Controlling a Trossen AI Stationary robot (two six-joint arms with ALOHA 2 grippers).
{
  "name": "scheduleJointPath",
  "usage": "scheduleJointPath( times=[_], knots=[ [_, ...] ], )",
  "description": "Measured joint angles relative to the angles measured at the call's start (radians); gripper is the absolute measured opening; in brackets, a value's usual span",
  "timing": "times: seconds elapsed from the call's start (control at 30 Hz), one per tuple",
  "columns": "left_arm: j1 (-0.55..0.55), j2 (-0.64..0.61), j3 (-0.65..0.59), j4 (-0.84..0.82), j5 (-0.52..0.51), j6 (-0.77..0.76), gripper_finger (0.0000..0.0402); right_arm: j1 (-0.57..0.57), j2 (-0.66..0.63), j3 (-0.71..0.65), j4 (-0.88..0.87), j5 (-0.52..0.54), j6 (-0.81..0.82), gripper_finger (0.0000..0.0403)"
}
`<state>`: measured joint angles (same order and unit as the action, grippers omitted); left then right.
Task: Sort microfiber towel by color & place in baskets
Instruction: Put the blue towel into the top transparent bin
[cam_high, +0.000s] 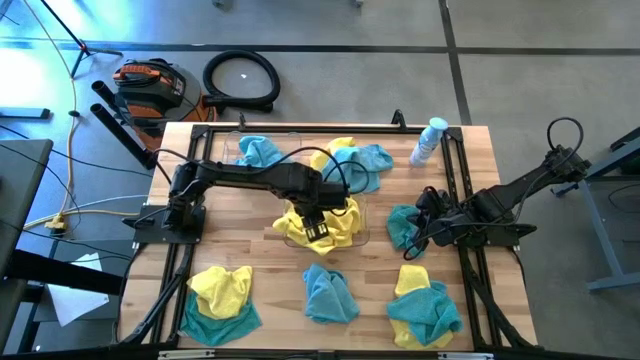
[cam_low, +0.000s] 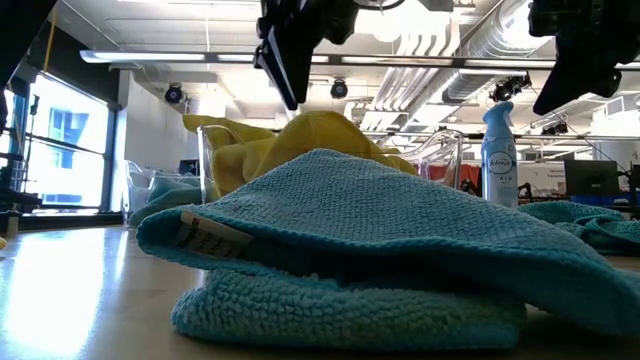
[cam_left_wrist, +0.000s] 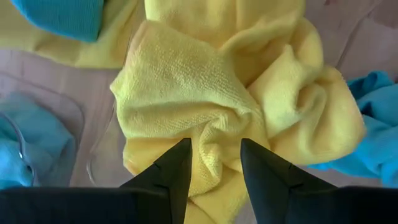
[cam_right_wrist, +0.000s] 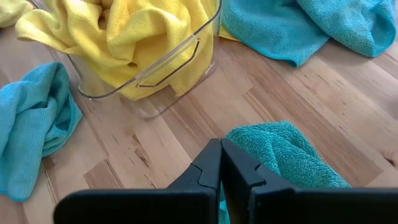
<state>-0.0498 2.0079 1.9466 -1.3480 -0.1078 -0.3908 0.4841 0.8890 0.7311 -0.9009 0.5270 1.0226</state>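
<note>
My left gripper (cam_high: 320, 232) (cam_left_wrist: 215, 144) hangs open, pointing down, a little above the yellow towels (cam_left_wrist: 205, 93) heaped in a clear basket (cam_right_wrist: 186, 62) at the table's middle. Nothing is between its fingers. A second clear basket (cam_left_wrist: 37, 134) at the far left holds teal towels (cam_high: 258, 150). My right gripper (cam_right_wrist: 221, 146) (cam_high: 422, 222) waits shut at the right, over a teal towel (cam_right_wrist: 286, 155) that lies crumpled on the table.
Mixed yellow and teal heaps lie at the near left (cam_high: 220, 297) and near right (cam_high: 425, 307), and a teal towel (cam_high: 330, 295) at the near middle. More towels (cam_high: 355, 160) lie at the far middle. A spray bottle (cam_high: 430, 140) stands at the far right.
</note>
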Motion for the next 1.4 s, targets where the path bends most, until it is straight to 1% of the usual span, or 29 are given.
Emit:
scheduleJointPath(
  times=[0.13,0.33,0.57,0.67,0.77,0.87,0.97,1.17,1.3,1.4],
  knots=[
    [-0.016,0.000,0.022,-0.036,-0.003,-0.046,0.0127,0.000,0.000,0.000,0.000,0.001,-0.002,0.0004],
    [-0.069,-0.027,0.018,-0.050,0.004,-0.053,0.0127,0.000,0.000,0.000,0.000,0.001,-0.002,0.0004],
    [-0.113,-0.118,0.017,-0.037,-0.123,-0.053,0.0127,0.000,0.001,0.000,0.028,0.003,-0.002,0.0004],
    [-0.125,-0.165,0.016,-0.037,-0.182,-0.039,0.0127,0.000,0.001,0.000,0.049,0.024,-0.003,0.0004],
    [-0.130,-0.235,-0.024,0.001,-0.223,-0.013,0.0127,0.000,0.001,0.000,0.070,0.042,-0.003,0.0004],
    [-0.127,-0.335,-0.152,0.118,-0.226,0.013,0.0126,0.000,0.001,0.000,0.087,0.058,-0.002,0.0004],
    [-0.115,-0.453,-0.326,0.248,-0.223,0.034,0.0126,0.000,0.001,0.000,0.108,0.092,-0.002,0.0004],
    [-0.083,-0.699,-0.647,0.408,-0.218,0.019,0.0126,-0.011,0.001,0.000,0.192,0.235,0.013,0.0005],
    [-0.057,-0.868,-0.819,0.504,-0.201,0.033,0.0126,-0.083,0.003,0.000,0.305,0.261,0.007,0.0022],
    [-0.029,-0.988,-0.930,0.546,-0.182,0.042,0.0126,-0.177,0.022,0.000,0.462,0.210,-0.109,0.0053]
  ],
)
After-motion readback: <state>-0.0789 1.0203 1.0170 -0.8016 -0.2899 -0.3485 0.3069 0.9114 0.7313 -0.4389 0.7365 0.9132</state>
